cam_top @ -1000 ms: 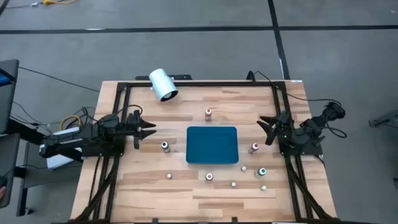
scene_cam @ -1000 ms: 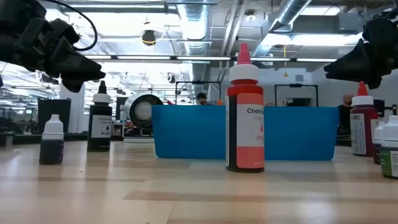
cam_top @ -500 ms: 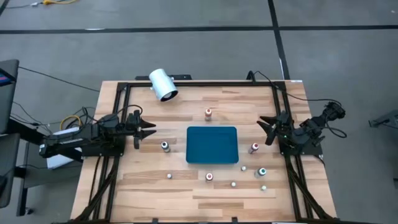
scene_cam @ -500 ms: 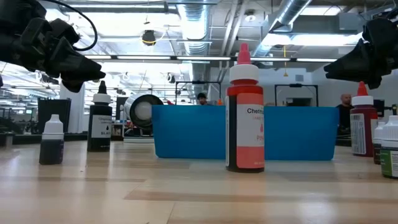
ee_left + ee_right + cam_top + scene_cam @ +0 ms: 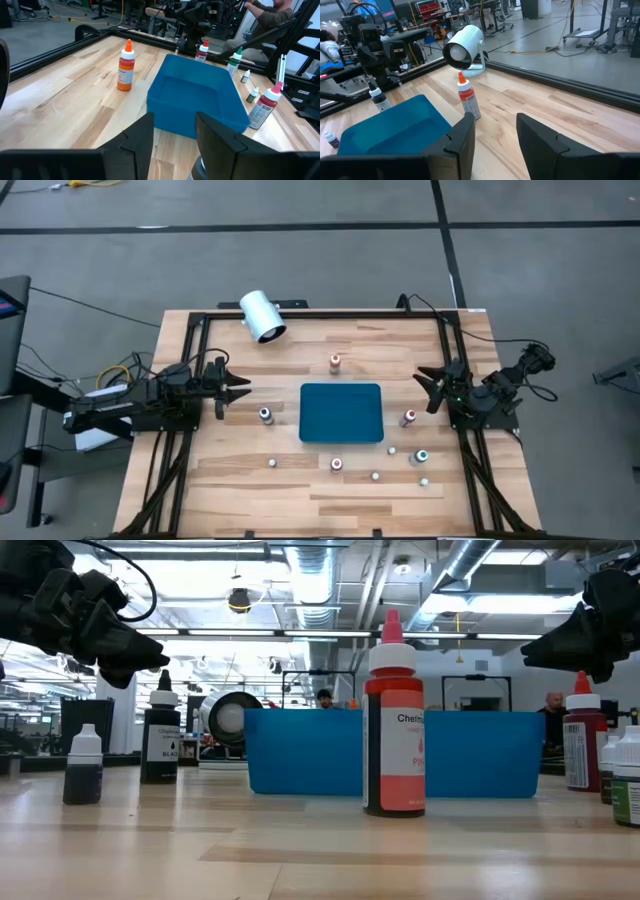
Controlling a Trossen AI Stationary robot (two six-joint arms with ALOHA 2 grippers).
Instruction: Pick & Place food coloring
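Holding steady, nothing has shifted in the last second: the wooden slatted table (image 5: 250,470) shows no move, so the task hasn't started. The empty teal rectangular tray (image 5: 342,413) sits mid-table, open wood all round it. Both the left gripper (image 5: 238,389) and right gripper (image 5: 425,388) hover at their edges, fingers apart, empty. The tiny food coloring bottles (image 5: 336,464) stand scattered around the tray.
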